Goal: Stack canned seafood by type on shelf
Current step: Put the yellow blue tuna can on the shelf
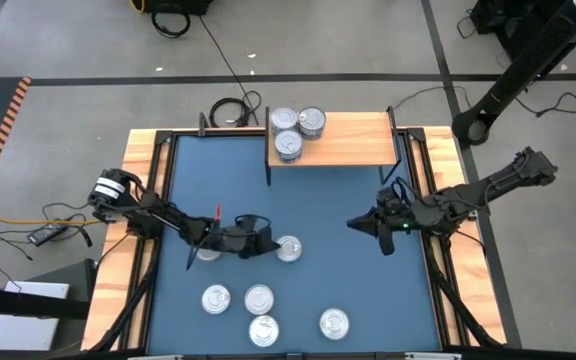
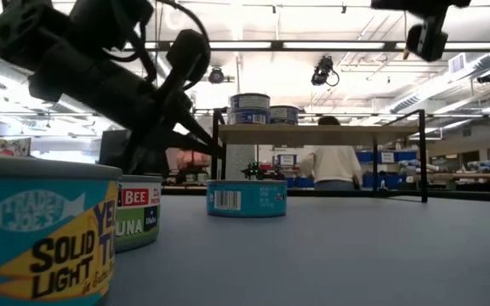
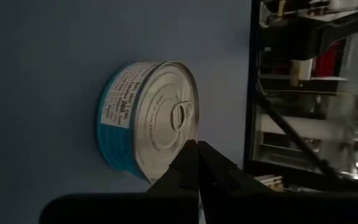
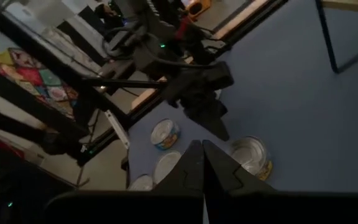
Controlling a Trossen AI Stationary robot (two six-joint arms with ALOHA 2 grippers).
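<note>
Left gripper (image 1: pixel 268 243), fingers clenched empty, hovers beside a teal-labelled flat round silver tin (image 1: pixel 289 249) on the blue surface (image 1: pixel 348 290). Approach step: it must open, straddle, then lift to the light-wood shelf (image 1: pixel 353 140). Right gripper (image 1: pixel 353 224) waits, clenched.

overhead, table-level and two wrist views share one tin (image 3: pixel 149 119).

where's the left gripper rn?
High view: left gripper sits mid-table, left of center, jaws shut, right beside a lone tin.
</note>
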